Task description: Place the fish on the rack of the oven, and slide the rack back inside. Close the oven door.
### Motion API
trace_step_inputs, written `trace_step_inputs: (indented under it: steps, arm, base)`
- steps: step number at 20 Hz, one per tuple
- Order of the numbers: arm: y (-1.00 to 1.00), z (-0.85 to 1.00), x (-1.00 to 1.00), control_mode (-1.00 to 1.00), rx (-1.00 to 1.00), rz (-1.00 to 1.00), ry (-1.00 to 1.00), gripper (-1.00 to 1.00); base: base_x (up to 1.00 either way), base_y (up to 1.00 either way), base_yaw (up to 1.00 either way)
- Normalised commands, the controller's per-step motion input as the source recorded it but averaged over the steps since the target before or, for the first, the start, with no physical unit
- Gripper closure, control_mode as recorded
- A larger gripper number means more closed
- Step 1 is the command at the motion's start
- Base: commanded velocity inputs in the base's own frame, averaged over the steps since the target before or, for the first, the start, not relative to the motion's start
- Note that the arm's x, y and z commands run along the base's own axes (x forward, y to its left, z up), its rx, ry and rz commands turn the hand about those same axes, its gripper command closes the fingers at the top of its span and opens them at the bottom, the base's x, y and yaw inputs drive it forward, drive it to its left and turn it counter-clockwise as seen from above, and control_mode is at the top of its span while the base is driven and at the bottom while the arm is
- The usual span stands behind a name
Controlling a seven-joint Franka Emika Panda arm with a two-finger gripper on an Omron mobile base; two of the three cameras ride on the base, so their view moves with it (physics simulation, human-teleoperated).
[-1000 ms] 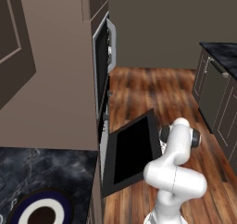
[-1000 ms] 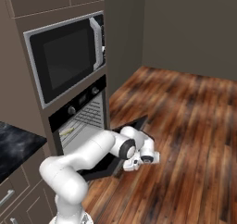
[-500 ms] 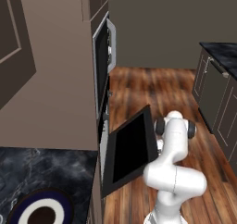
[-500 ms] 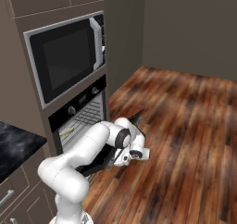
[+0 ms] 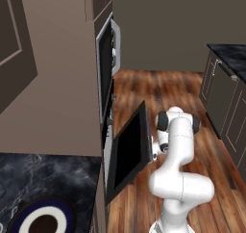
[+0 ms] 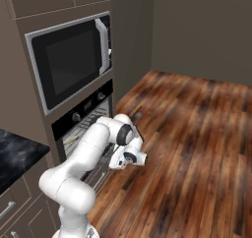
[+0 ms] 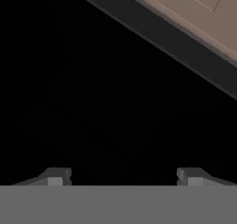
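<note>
The oven door (image 5: 129, 155) is partly raised and stands at a slant, its top edge leaning away from the oven (image 6: 83, 121). The jaws (image 7: 122, 177) face the black glass of the door from very close; in the hand view the two fingertips (image 7: 55, 176) stand wide apart with nothing between them, so the jaws are released and hold nothing. In the left base view the hand sits just beside the outer face of the door, near its upper edge. Through the gap under the oven's control panel, the right base view shows the bars of the rack (image 6: 91, 119) inside the cavity. A pale slim shape lies there on the rack, perhaps the fish (image 6: 72, 140), but it is too small to tell. A microwave (image 6: 69, 60) is built in above the oven. At the near corner of the dark marble counter (image 5: 53, 179) lies a blue-rimmed plate (image 5: 41, 220).
</note>
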Motion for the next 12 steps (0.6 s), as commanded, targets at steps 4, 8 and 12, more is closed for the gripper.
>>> trace_step_inputs:
  steps: [4, 8, 12]
  arm:
    - [1.00, 0.78, 0.36, -1.00, -0.01, -0.09, -0.18, -1.00]
    - [1.00, 0.56, 0.36, -1.00, -0.02, -0.08, -0.16, -1.00]
    - [1.00, 0.49, 0.35, -1.00, -0.02, -0.07, -0.16, -1.00]
  base:
    - [0.00, 0.00, 0.00]
    - [0.00, 0.00, 0.00]
    - [0.00, 0.00, 0.00]
